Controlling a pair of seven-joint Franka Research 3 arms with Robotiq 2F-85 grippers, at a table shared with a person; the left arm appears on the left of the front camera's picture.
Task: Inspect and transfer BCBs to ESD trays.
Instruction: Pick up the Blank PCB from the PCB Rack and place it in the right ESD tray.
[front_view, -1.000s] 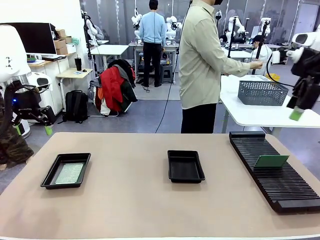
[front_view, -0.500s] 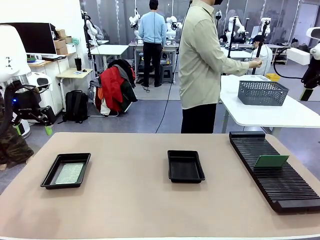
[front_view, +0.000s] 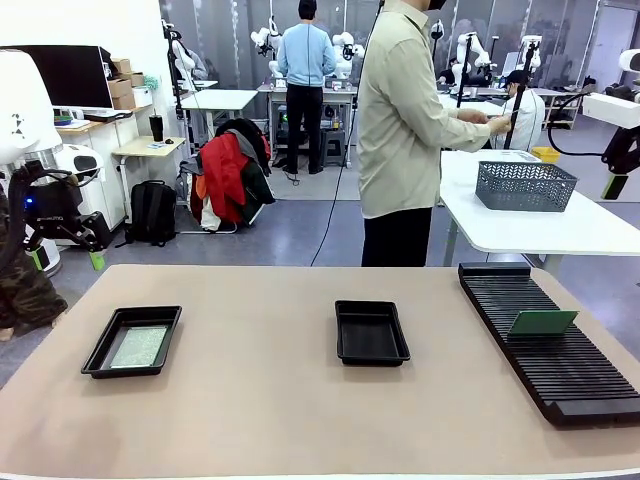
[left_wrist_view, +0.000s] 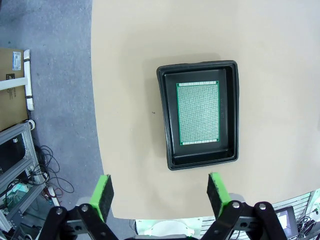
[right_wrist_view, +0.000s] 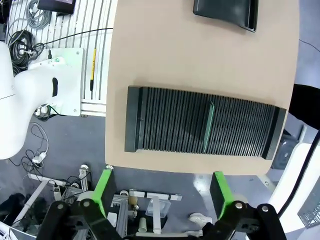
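Note:
One BCB (front_view: 140, 346) lies flat in the left ESD tray (front_view: 100, 350). The middle ESD tray (front_view: 371, 350) holds nothing. Another BCB (front_view: 542, 322) stands on edge in the black slotted rack (front_view: 570, 375) at the right. My left gripper (front_view: 68, 259) hangs open off the table's left end. From high above, the left wrist view looks down between its open fingers (left_wrist_view: 161, 194) on that tray (left_wrist_view: 162, 120) and its BCB (left_wrist_view: 198, 113). My right gripper (right_wrist_view: 162, 192) is open high over the rack (right_wrist_view: 170, 120), where the upright BCB (right_wrist_view: 209, 127) shows as a thin green line.
A person (front_view: 400, 120) stands at the far side, turned toward a white side table with a grey basket (front_view: 525, 185). My right arm (front_view: 625, 110) sits at the picture's right edge. A corner of the middle tray (right_wrist_view: 227, 12) appears beyond the rack.
My right arm has drawn back up and to the right, almost out of the front view. The left arm, trays and boards have not moved.

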